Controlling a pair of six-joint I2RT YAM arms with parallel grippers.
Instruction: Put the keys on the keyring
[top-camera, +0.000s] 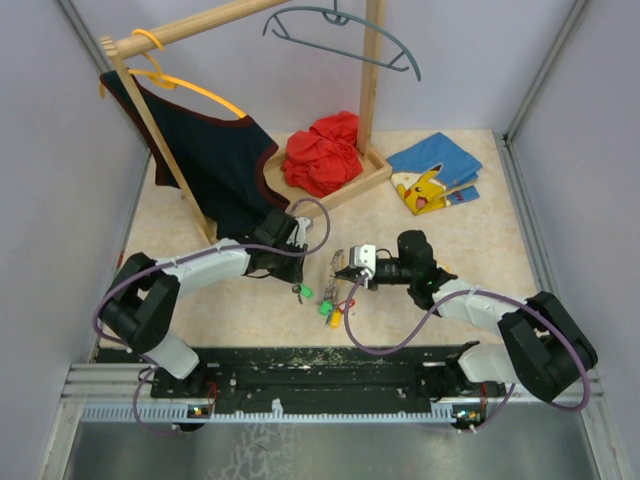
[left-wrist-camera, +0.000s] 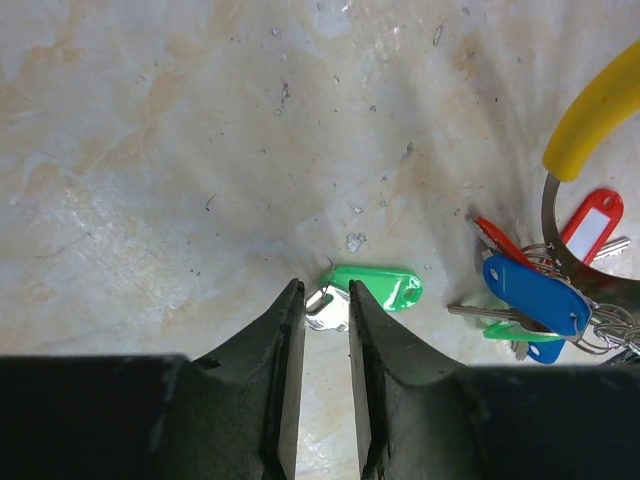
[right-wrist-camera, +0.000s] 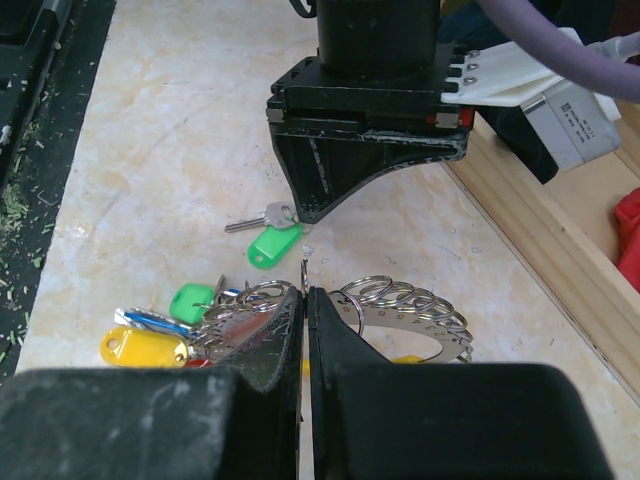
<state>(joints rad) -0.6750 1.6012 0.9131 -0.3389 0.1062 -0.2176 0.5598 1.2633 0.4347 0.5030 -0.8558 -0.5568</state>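
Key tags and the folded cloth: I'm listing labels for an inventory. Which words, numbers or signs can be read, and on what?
No text can be read in any view.
Red key tag: white insert, no writing visible.
Green key tag, blue key tag, yellow key tag: no writing visible.
Folded cloth: a yellow cartoon figure; the small marks beside it are too blurred to read.

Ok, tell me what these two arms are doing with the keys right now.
The right gripper is shut on the keyring, pinching one of the small wire rings on its thin metal band, with a bunch of tagged keys already on it. The left gripper is down at a lone green-tagged key lying flat on the table, its fingers slightly apart with the key's metal end at their tips. That key is not on the ring yet.
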